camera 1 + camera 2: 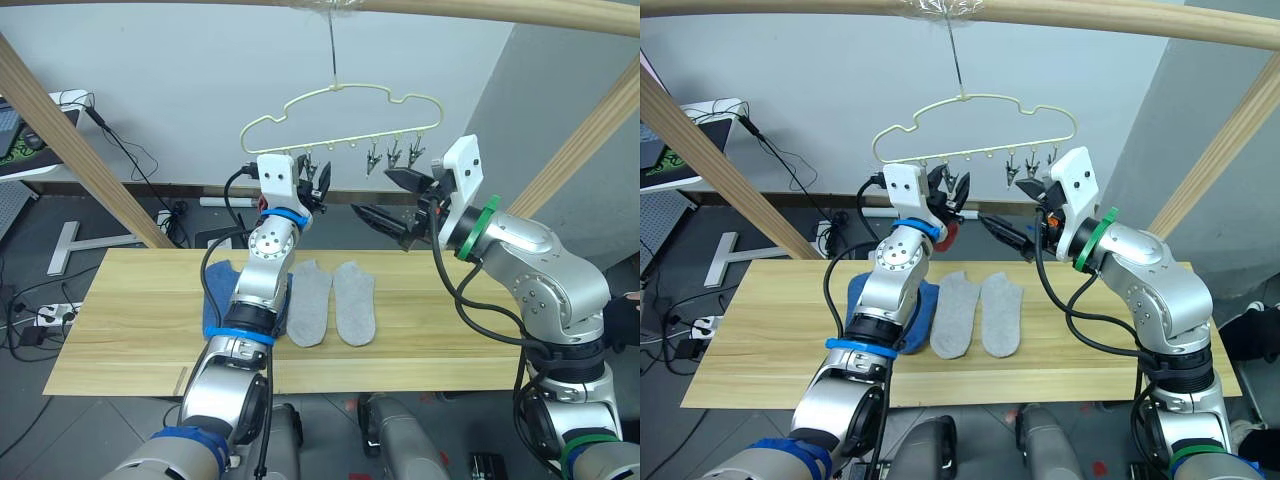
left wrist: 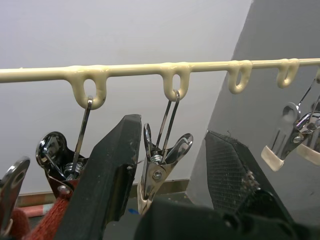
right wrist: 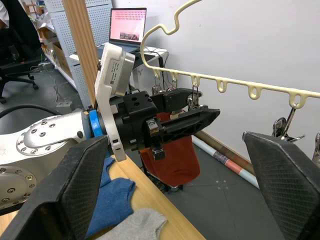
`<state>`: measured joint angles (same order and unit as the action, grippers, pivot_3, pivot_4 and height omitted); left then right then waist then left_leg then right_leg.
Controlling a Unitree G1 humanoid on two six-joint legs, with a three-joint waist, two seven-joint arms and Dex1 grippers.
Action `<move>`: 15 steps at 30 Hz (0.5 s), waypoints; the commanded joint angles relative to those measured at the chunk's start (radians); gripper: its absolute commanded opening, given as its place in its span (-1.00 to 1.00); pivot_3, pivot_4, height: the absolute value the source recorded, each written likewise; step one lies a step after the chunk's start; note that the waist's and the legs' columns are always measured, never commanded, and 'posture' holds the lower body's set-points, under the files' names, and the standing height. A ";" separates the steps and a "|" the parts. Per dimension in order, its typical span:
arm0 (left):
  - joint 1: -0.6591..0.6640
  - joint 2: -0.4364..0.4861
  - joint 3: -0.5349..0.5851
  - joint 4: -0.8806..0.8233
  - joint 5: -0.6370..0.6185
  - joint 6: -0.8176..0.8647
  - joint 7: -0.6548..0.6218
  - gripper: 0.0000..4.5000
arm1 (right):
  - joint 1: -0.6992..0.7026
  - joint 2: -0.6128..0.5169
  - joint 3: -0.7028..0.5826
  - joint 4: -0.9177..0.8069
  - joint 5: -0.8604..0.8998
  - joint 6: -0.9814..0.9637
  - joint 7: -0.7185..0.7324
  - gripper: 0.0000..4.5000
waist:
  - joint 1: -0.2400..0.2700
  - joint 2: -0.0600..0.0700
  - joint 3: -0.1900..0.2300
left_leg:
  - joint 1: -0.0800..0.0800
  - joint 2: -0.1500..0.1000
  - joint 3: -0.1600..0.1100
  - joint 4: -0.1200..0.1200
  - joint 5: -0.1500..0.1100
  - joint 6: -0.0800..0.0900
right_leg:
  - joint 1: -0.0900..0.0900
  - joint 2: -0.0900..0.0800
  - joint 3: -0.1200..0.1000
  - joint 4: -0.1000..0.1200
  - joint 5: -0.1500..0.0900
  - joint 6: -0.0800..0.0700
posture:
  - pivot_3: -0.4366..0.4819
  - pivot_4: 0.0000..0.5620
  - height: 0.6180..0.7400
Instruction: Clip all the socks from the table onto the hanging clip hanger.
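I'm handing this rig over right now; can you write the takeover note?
Left gripper: open, raised to the clip hanger, its fingers either side of a metal clip.
Right gripper: open, empty, held up beside the hanger.
Done: a rust-red sock hangs clipped near the hanger's left end.
Left: two grey socks lie flat side by side on the table; blue socks lie partly hidden behind the left arm. Several clips are free.

Grey socks (image 1: 332,302), pale-yellow clip hanger (image 1: 345,110)
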<state>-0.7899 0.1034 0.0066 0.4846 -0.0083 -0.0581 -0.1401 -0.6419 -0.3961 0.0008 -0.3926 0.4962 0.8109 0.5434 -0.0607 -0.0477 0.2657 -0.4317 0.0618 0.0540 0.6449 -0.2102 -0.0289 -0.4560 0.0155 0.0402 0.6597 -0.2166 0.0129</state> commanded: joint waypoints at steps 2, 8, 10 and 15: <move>-0.025 0.002 -0.001 -0.007 0.009 -0.031 0.006 0.05 | -0.020 -0.009 -0.024 -0.027 0.018 -0.019 0.001 1.00 | 0.000 0.000 0.000 | 0.000 0.000 0.000 0.000 0.000 0.000 | 0.000 0.000 0.000 0.000 0.000 0.000 | -0.35 -0.11 1.00; -0.029 0.002 0.001 0.006 0.004 -0.043 0.000 -0.45 | -0.019 -0.012 -0.025 -0.028 0.019 -0.017 0.002 1.00 | 0.000 0.000 0.000 | 0.000 0.000 0.000 0.000 0.000 0.000 | 0.000 0.000 0.000 0.000 0.000 0.000 | -0.35 -0.11 1.00; -0.029 0.002 0.002 0.007 0.002 -0.045 -0.001 -0.72 | -0.020 -0.011 -0.025 -0.027 0.019 -0.017 0.002 1.00 | 0.000 0.000 0.000 | 0.000 0.000 0.000 0.000 0.000 0.000 | 0.000 0.000 0.000 0.000 0.000 0.000 | -0.35 -0.11 1.00; -0.031 0.005 0.005 0.008 0.000 -0.048 -0.003 -0.97 | -0.016 -0.008 -0.021 -0.025 0.018 -0.021 0.003 1.00 | 0.000 0.000 0.000 | 0.000 0.000 0.000 0.000 0.000 0.000 | 0.000 0.000 0.000 0.000 0.000 0.000 | -0.34 -0.10 1.00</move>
<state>-0.7968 0.1092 0.0084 0.5097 -0.0085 -0.0768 -0.1426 -0.6418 -0.3971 0.0008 -0.3926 0.4961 0.8108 0.5437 -0.0607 -0.0478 0.2657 -0.4316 0.0618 0.0540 0.6451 -0.2102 -0.0289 -0.4560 0.0154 0.0402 0.6602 -0.2165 0.0129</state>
